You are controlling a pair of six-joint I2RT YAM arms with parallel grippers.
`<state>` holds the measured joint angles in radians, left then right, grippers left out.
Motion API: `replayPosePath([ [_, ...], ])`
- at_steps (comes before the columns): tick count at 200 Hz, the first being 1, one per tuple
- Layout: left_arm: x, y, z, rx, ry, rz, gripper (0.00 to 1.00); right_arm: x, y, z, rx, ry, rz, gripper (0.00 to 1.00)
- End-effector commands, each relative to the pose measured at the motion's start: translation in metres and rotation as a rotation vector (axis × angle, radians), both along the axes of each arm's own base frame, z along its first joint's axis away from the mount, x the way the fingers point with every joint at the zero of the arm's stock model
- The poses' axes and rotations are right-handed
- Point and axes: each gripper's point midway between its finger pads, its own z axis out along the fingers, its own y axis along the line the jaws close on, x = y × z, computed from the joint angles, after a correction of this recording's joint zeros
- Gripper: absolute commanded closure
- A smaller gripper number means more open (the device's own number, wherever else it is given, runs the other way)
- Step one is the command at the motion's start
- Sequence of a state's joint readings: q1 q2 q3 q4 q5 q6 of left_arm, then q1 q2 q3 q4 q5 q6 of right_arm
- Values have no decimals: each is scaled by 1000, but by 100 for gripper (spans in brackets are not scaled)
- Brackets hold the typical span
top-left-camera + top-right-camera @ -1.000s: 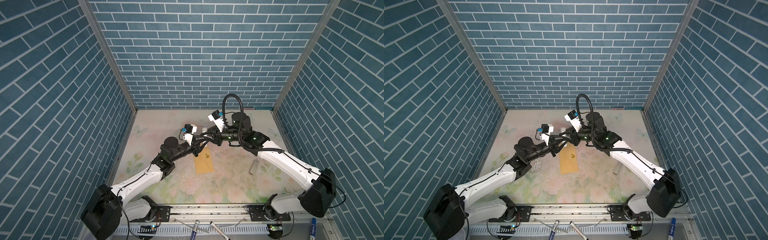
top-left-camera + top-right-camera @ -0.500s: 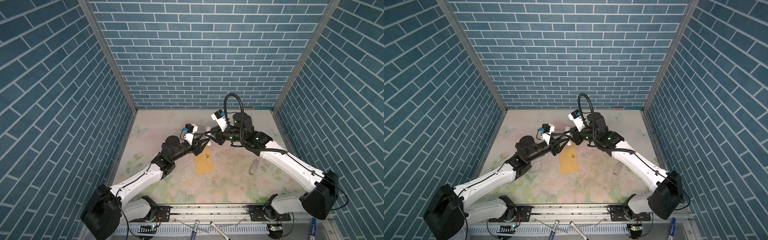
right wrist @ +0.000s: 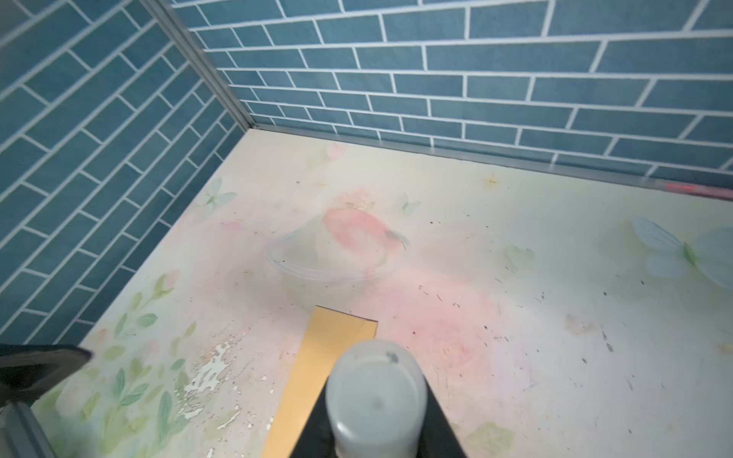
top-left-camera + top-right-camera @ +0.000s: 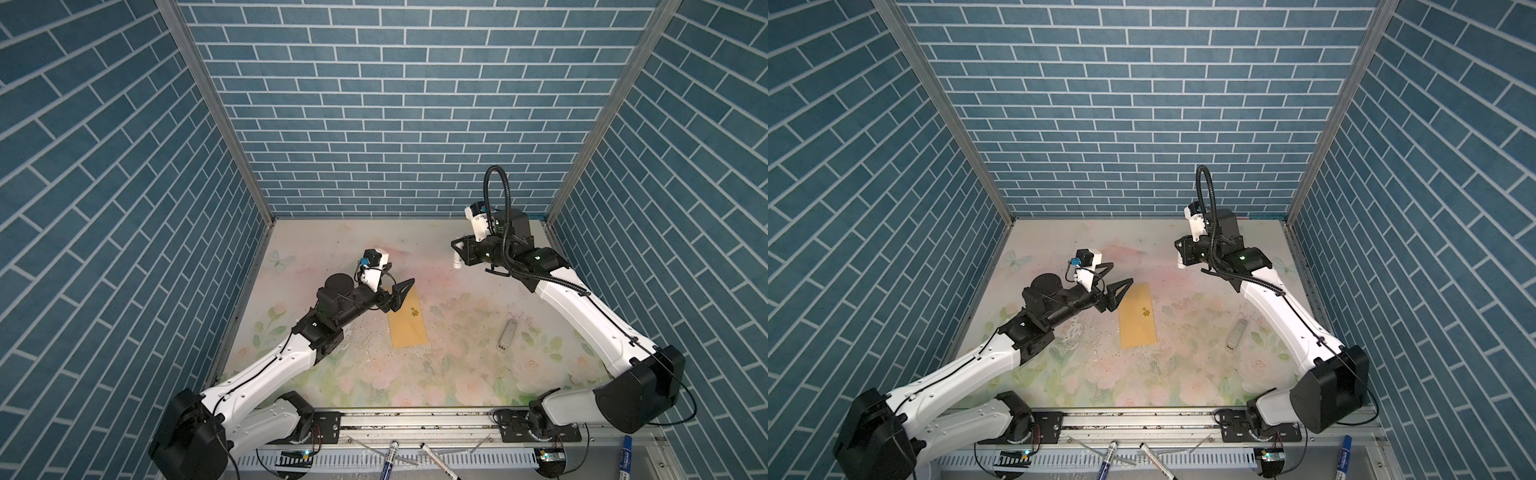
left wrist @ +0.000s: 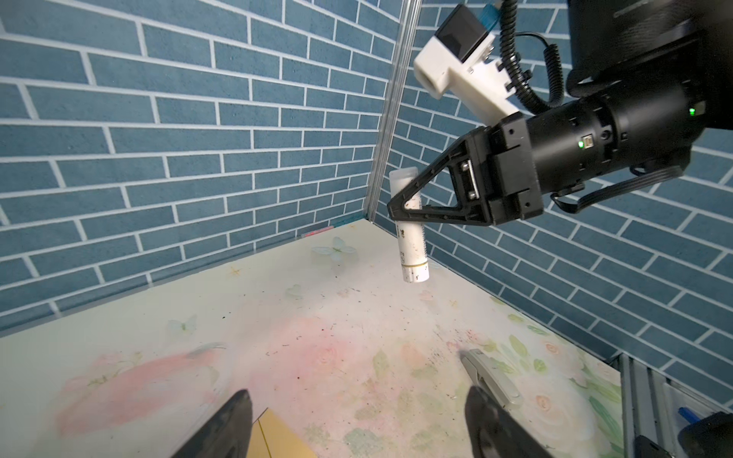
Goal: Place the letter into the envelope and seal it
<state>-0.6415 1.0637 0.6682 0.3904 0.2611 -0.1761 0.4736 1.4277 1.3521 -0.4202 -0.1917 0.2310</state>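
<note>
The golden-tan envelope (image 4: 409,324) (image 4: 1137,318) lies flat mid-table, its small dark-gold emblem facing up. The letter is out of view. My left gripper (image 4: 401,274) (image 4: 1121,272) hovers over the envelope's far left corner, open, with nothing between its fingers. In the left wrist view (image 5: 359,392) only table and a corner of the envelope (image 5: 277,436) show between them. My right gripper (image 4: 457,251) (image 4: 1179,249) is raised near the back right, shut on a white glue stick (image 5: 412,250) (image 3: 377,392) that hangs downwards. The envelope's far end (image 3: 317,376) shows beyond it.
A grey oblong object (image 4: 508,333) (image 4: 1236,332) (image 5: 490,374) lies on the table right of the envelope. Markers (image 4: 388,459) rest on the front rail, one blue (image 4: 626,457) at the right. Blue brick walls close in three sides of the floral table (image 4: 457,374).
The two grippers were together over the envelope's far end. The right one has swung away to the back right with the glue stick. The left one has opened and drawn back slightly.
</note>
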Motion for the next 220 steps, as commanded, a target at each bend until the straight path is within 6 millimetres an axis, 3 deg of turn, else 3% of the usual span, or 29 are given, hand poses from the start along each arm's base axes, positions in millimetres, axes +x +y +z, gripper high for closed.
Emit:
replayPosePath([
  [1,1,6,1,23,-12,26,12,12,-14,-20,-48,83,-67,100],
  [89,5,13,-11,52,-4,63,5,33,-29,-119,-118,357,-121,100],
  [220,11,14,-16,58,12,78,4,45,-34,-189,-147,536,-142,100],
])
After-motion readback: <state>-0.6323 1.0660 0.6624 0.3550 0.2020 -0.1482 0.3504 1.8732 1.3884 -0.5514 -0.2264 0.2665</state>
